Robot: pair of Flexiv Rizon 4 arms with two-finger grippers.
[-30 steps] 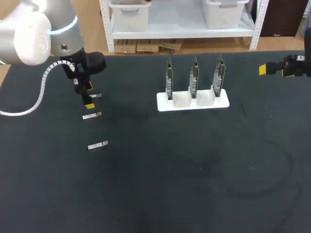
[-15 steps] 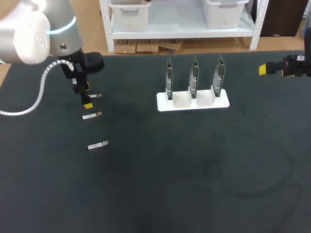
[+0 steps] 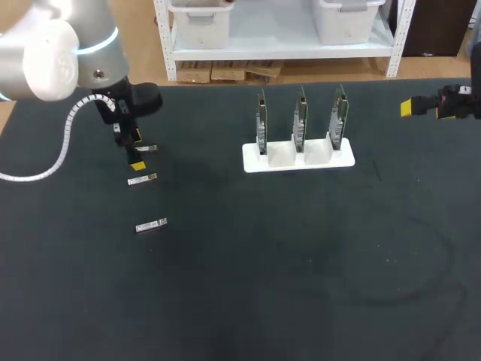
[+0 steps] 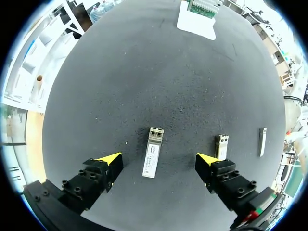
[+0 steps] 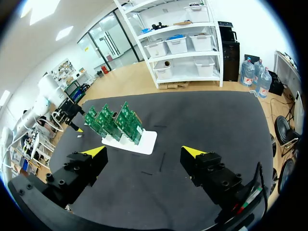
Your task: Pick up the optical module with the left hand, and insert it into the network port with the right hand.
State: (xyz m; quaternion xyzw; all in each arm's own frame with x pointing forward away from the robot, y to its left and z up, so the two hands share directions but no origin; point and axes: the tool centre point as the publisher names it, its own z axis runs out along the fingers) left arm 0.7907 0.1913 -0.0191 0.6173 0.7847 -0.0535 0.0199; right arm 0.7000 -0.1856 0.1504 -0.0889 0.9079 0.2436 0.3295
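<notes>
One: Three optical modules are laid in a row at the table's (image 3: 225, 286) left; which is being addressed?

Two: The farthest optical module (image 4: 153, 153). It is seen flat, lengthwise between the left gripper's (image 4: 159, 160) spread fingers, neither of which touches it. The middle module (image 4: 221, 147) and the nearest module (image 4: 262, 141) are left alone beside it.

One: Why is the gripper held so?

Two: The fingers are judged to be set astride its long sides, so that closing would catch it squarely. The left arm (image 3: 45, 53) is bent down over it from the far left.

One: And the right side?

Two: The right gripper (image 5: 143, 151) is held at the far right, fingers apart and nothing gripped, faced towards the white stand (image 3: 298, 158) of three upright circuit boards (image 3: 301, 116), where the ports are presumed; none can be made out.
</notes>
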